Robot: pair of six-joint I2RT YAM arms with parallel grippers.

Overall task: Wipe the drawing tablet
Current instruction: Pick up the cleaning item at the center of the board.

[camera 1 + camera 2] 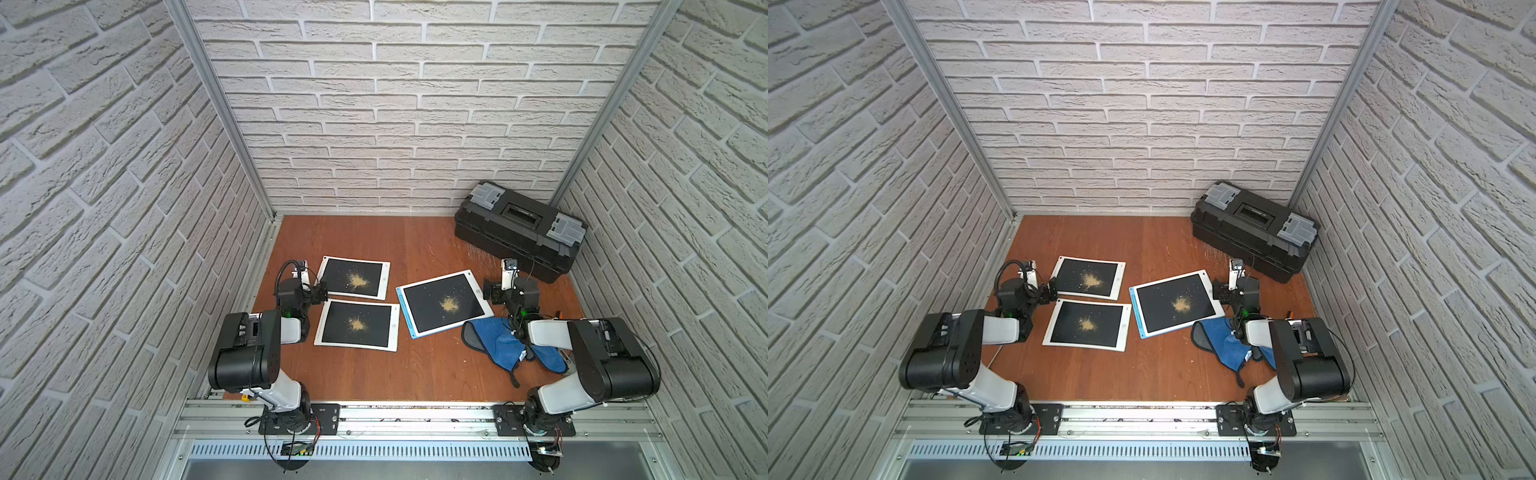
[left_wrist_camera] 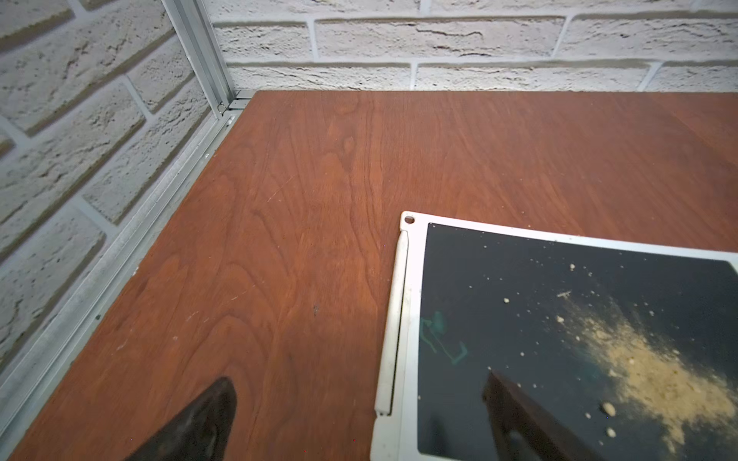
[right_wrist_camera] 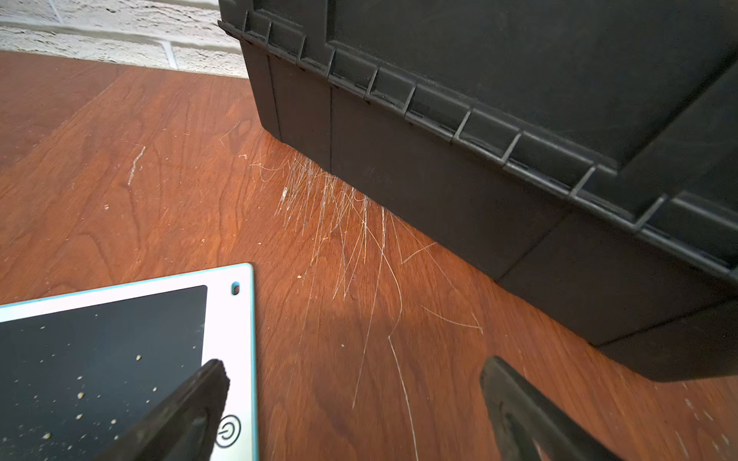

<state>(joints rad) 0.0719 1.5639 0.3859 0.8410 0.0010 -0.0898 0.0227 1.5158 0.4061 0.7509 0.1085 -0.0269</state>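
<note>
Black left gripper [image 2: 359,383] jaws spread wide, empty, straddling left edge of far white-framed drawing tablet [image 1: 353,277]. Near white-framed tablet [image 1: 357,332] just beside it. Blue-edged tablet [image 1: 428,297] mid-table; all three carry tan powder [image 1: 449,304]. Blue cloth [image 1: 494,341] at its near corner. Right gripper [image 3: 355,367] spread wide, empty. Black plastic toolbox [image 1: 519,230] far right.

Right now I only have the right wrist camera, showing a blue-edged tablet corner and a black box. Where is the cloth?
Observer: The blue cloth lies at the blue-edged tablet's near corner, toward the robot's base.
Operator: Are there other tablets?
Observer: Two more, the far white tablet and the near white tablet, both beside the left gripper.
Operator: Are they dirty too?
Observer: Yes, each carries a patch of tan powder at its middle.
</note>
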